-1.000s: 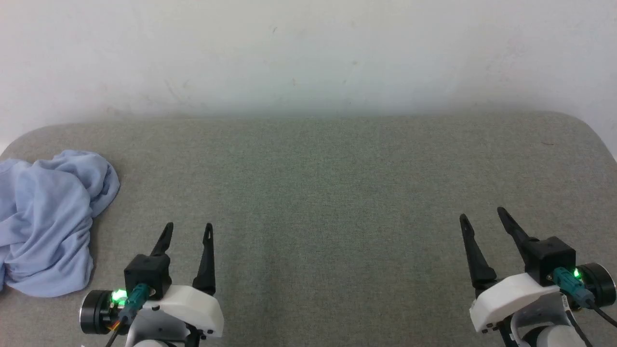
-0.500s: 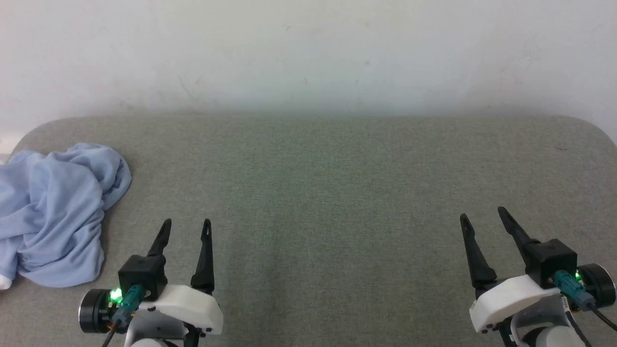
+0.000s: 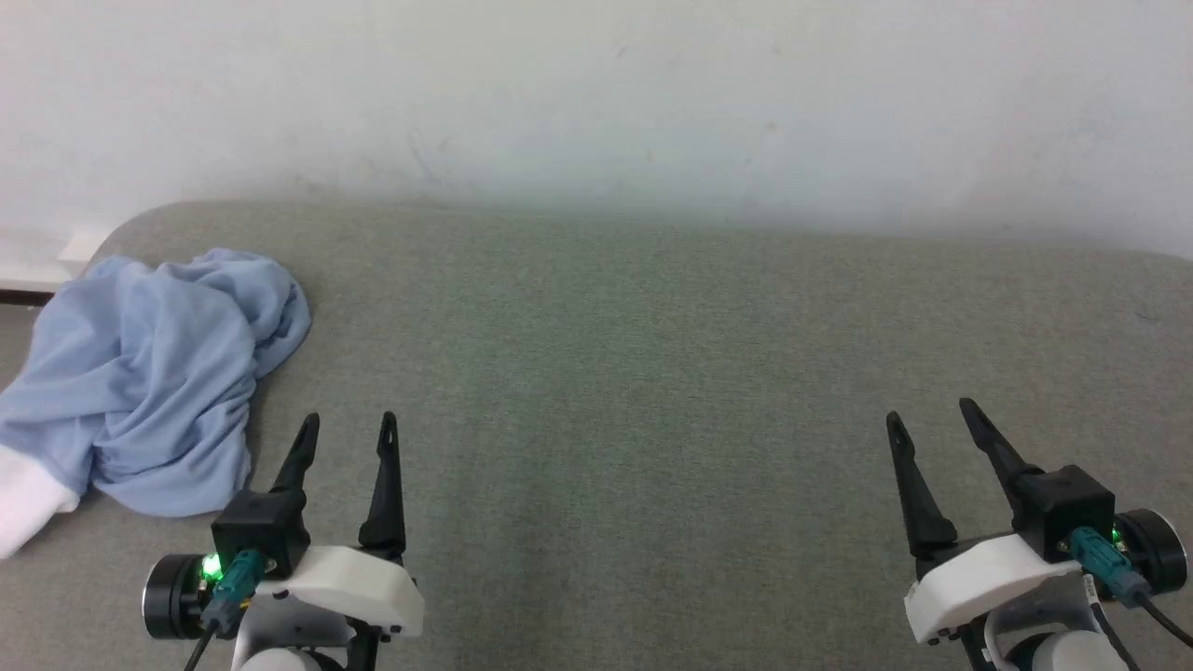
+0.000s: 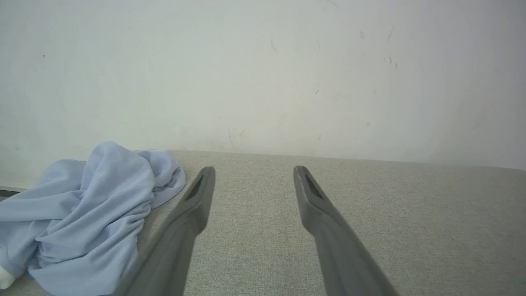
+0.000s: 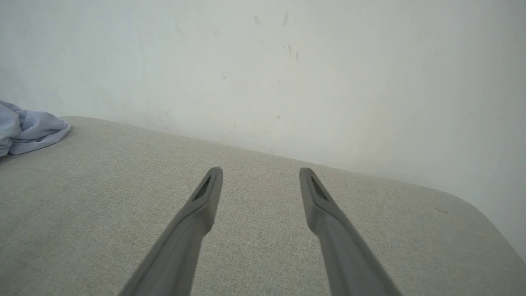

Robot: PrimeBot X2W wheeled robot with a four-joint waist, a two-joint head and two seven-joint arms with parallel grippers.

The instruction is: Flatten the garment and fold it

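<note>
The garment [image 3: 154, 377] lies crumpled in a light blue heap at the far left of the grey table [image 3: 652, 373], a white band of it at the left edge. My left gripper [image 3: 347, 427] stands open and empty just right of the heap, fingers pointing away from me. The left wrist view has the garment [image 4: 90, 213] to the left of my left gripper [image 4: 254, 170], close beside its left finger. At the lower right, my right gripper [image 3: 927, 412] is open with nothing in it. In the right wrist view my right gripper [image 5: 260, 172] points over bare cloth, the garment [image 5: 28, 127] far left.
A pale wall [image 3: 596, 93] rises right behind the table's back edge. The table's rounded left corner [image 3: 121, 233] is near the garment, with floor beyond it. Bare grey cloth stretches between the two grippers.
The camera has turned left, so the garment and table sit further right in the picture and the white band has come into sight. Both grippers stay open.
</note>
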